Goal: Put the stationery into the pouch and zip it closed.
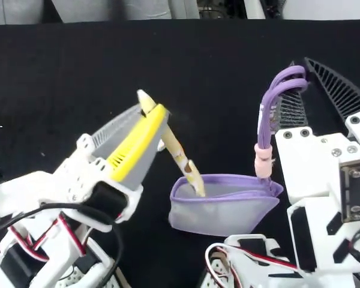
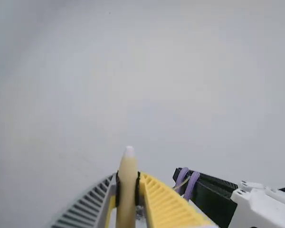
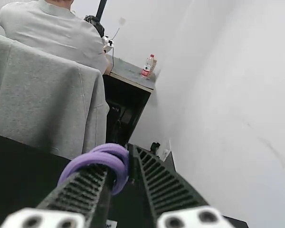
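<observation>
I am working in what is looking like an office or lab: a black-covered table (image 1: 186, 60), a plain white wall (image 3: 237, 95), and a far desk (image 3: 130, 74) carrying a bottle (image 3: 147, 65).

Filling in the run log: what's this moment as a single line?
left gripper: shut on pen | pen: lower end in open pouch | right gripper: shut on strap, pouch held up | pouch: not zipped

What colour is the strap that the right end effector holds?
Purple; the looped cord strap shows best in the high view.
</observation>
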Robot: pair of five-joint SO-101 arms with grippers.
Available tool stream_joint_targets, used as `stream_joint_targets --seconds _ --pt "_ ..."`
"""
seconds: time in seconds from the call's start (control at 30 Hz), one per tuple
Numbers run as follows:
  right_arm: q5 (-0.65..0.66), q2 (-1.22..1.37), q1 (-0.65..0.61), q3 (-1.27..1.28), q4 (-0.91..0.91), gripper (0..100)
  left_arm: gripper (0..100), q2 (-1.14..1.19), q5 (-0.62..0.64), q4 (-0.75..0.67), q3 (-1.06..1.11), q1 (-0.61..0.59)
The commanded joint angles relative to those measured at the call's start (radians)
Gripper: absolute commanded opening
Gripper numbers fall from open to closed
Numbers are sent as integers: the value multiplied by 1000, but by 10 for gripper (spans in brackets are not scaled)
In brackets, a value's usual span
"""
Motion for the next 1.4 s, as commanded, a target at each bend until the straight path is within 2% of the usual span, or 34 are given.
stream_joint_targets --seconds 0.0,0.27,0.4,0.5,0.6,0.7,0.8,0.9,1.03,1.1,1.17,1.27,1.37 --pt "9 -8 15 8 5 12 29 6 -9 -110 33 -28" --pt "9 -8 15 7 5 12 29 -2 -9 -118 185 -21" --pt "49 -8 15 12 6 12 29 6 -9 -120 220 -18" --pt "52 -8 15 12 6 12 30 6 -43 -112 245 64" --pt "52 -8 15 12 6 12 33 6 -196 -54 249 205" --pt "54 -8 15 12 6 12 118 6 -298 11 246 332" --pt "54 -8 15 12 6 12 209 -2 -265 104 232 387" --pt "54 -8 15 12 6 12 215 8 -247 173 166 389" --pt "54 -8 15 12 6 12 213 -3 -236 187 108 386" --pt "54 -8 15 12 6 12 212 -3 -236 187 79 349" --pt "54 -8 15 12 6 12 212 -5 -236 187 31 249" --pt "54 -8 15 12 6 12 212 -3 -187 187 -30 -2" --pt "54 -8 15 12 6 12 212 12 -34 180 -51 -309"
